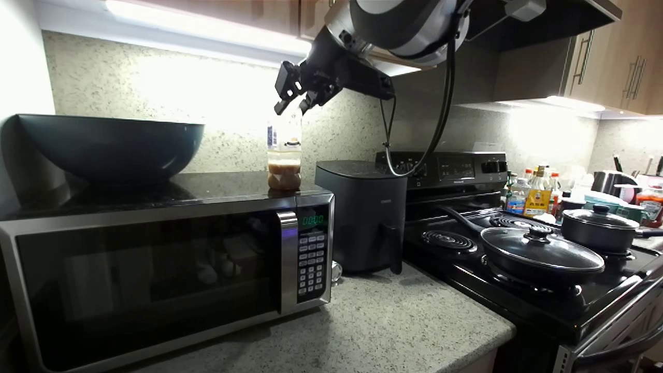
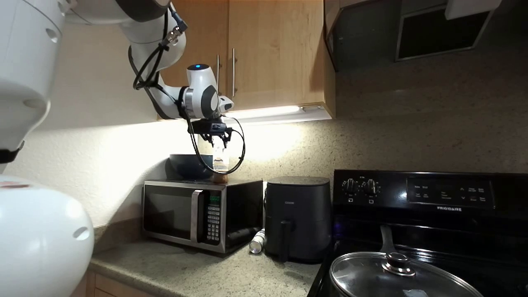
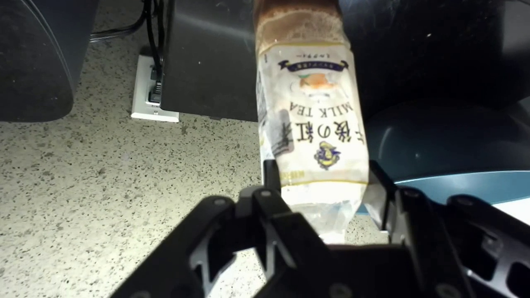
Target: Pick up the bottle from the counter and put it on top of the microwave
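the jaws hold the bottle (image 1: 284,166) upright on top of the microwave (image 1: 166,282).

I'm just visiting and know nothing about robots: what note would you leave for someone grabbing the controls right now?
Gripper: jaws closed on the milk-tea bottle, gripping it.
Things: the bottle seems to stand upright on top of the microwave, near its front edge at the button panel end.
Done: it is off the counter and up top.
Left: probably check that it stands firm, release it, then back away without tipping it.
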Available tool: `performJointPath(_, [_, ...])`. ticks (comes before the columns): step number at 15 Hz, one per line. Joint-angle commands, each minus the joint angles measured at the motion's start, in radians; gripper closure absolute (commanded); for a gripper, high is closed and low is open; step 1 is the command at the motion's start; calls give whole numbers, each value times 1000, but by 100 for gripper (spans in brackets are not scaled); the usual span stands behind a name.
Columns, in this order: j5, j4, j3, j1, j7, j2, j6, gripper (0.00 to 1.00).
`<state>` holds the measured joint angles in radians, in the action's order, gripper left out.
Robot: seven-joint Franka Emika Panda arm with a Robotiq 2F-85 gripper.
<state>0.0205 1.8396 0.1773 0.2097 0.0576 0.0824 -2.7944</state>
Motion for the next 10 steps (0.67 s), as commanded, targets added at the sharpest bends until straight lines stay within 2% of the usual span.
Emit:
performJointPath(1, [72, -13, -20, 3, 41, 88, -23, 74])
performJointPath(4, [110, -34, -30, 12, 70, 103, -15, 74])
performJointPath(5, [128, -39, -35, 15, 86, 105, -7, 56])
performJointPath(6, [138, -40, -35, 17, 92, 102, 1, 24])
performJointPath(8, [154, -35, -32, 21, 109, 90, 26, 24])
performJointPath(10, [164, -21, -30, 27, 119, 75, 51, 12])
